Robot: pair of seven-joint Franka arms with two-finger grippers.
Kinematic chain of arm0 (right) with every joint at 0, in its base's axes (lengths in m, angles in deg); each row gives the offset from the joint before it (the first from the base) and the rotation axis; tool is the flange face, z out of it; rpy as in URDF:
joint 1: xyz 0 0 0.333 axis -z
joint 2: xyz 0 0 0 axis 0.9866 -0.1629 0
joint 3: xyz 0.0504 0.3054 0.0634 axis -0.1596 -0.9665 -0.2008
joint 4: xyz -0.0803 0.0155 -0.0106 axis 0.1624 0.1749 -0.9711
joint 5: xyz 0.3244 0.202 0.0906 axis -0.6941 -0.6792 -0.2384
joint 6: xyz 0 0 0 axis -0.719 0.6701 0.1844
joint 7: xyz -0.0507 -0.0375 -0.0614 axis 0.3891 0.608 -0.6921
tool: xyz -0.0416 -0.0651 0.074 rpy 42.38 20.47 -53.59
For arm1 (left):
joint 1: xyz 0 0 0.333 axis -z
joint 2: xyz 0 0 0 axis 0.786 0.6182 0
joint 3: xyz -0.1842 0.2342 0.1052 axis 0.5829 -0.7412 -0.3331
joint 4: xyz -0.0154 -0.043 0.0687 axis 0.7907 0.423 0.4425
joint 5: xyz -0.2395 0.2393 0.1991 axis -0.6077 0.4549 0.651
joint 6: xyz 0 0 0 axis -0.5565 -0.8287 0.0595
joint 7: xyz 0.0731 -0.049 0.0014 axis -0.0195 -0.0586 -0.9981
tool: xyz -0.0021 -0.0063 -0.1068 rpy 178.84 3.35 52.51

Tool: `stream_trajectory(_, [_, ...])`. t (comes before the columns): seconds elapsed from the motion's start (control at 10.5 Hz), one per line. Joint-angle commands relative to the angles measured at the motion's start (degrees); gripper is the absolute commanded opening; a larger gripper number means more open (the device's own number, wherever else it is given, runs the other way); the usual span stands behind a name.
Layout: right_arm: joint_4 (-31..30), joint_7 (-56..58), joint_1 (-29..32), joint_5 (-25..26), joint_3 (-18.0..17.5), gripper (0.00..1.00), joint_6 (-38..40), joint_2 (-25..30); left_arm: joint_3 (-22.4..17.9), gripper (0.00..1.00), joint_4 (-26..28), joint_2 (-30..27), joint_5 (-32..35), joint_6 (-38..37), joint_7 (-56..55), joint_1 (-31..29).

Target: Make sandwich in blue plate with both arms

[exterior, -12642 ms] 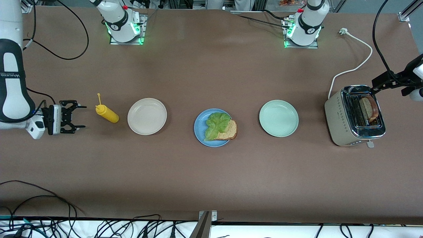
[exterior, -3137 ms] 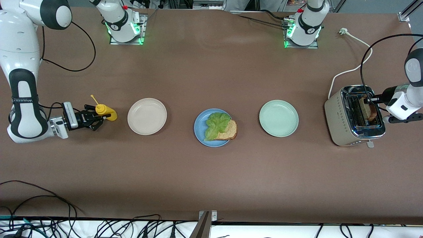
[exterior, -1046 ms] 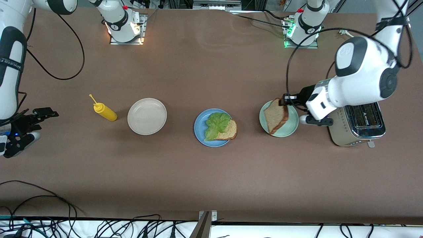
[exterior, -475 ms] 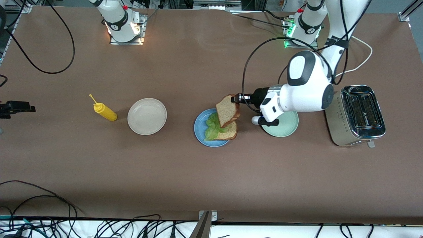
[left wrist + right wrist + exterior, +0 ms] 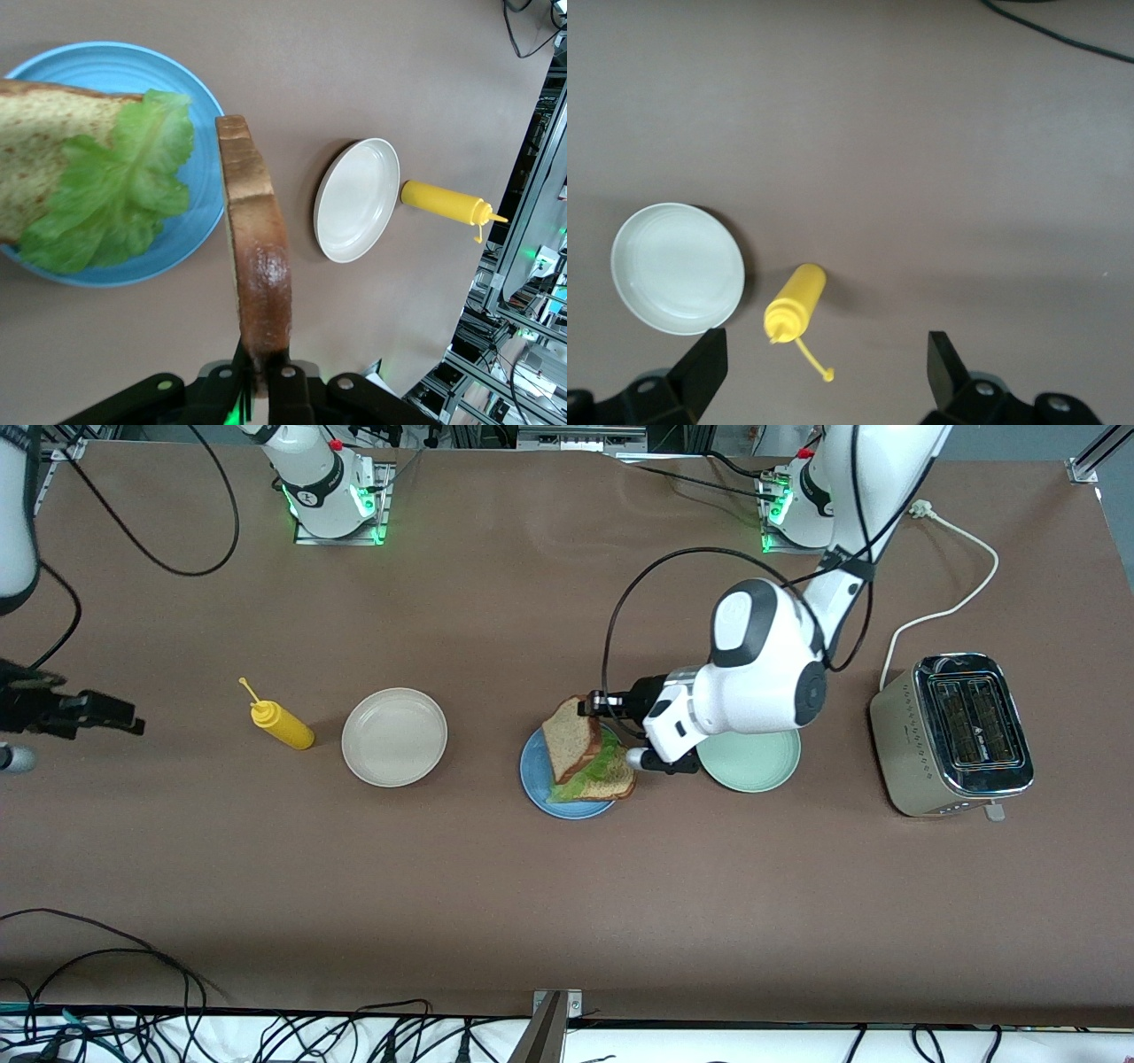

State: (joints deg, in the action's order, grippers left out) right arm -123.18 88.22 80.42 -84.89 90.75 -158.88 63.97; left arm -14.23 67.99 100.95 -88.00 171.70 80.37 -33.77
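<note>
Front view: the left gripper (image 5: pixel 592 705) hung over the blue plate (image 5: pixel 534 772), its fingers clamped on the crust of a bread slice (image 5: pixel 571 738) held on edge and tilted above the lettuce leaf (image 5: pixel 592 771) and the lower bread slice (image 5: pixel 611 781), which lay on the plate near the middle of the table (image 5: pixel 567 903). The left arm's wrist covered part of the pale green plate (image 5: pixel 753 763) just beside the blue plate, toward the left arm's end of the table; at that end stood the toaster (image 5: pixel 952 733), its white cord (image 5: pixel 952 607) running toward the table's corner. Toward the right arm's end lay the cream plate (image 5: pixel 394 737) and then the yellow squeeze bottle (image 5: pixel 279 724), standing upright. The right gripper (image 5: pixel 84 713) moved above the table top at that end. Left wrist view: the left gripper's fingers (image 5: pixel 283 390) pinched the held slice (image 5: pixel 257 274) by its brown crust, the slice edge-on over the blue plate's rim (image 5: pixel 208 204), with the lettuce (image 5: pixel 115 195) over the lower slice (image 5: pixel 35 150); the cream plate (image 5: pixel 356 200) and bottle (image 5: pixel 443 202) lay apart. Right wrist view: the right gripper's fingers (image 5: pixel 700 367) stood wide apart, holding nothing, above the bottle (image 5: pixel 795 305) and the cream plate (image 5: pixel 678 267).
</note>
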Motion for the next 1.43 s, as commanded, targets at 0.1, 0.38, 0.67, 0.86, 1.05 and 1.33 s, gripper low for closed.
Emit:
stream_trajectory(0.1, [-12.7, -0.8, 0.0, 1.1, -2.2, 1.00, -5.2, 12.8, -0.2, 0.00, -4.1, 5.3, -1.4, 2.6, 0.9, 2.2])
stream_trajectory(0.38, [-12.9, -0.6, -0.2, 1.1, -4.5, 1.00, -4.6, 14.3, -0.2, 0.00, -4.1, 7.6, -1.5, 2.7, 2.6, 2.2])
stream_trajectory(0.67, [-12.2, -0.1, 0.1, 1.3, -3.8, 1.00, -2.8, 14.6, -0.3, 0.00, -4.1, 9.4, -1.3, 4.7, 5.8, 2.2])
stream_trajectory(0.86, [-9.4, 0.0, 0.3, 1.2, -2.5, 1.00, 1.1, 13.7, -1.0, 0.00, -4.1, 9.7, -1.4, 4.7, 7.9, 1.8])
stream_trajectory(1.05, [-9.1, 1.5, 0.3, 1.0, -1.1, 1.00, 1.3, 13.7, -2.9, 0.19, -4.0, 9.6, -1.6, 4.5, 10.9, 1.6])
stream_trajectory(1.33, [-8.2, 2.0, 0.3, 0.6, 3.2, 1.00, 3.0, 14.5, -6.2, 0.67, -3.3, 9.8, -1.6, 4.3, 12.4, 1.6])
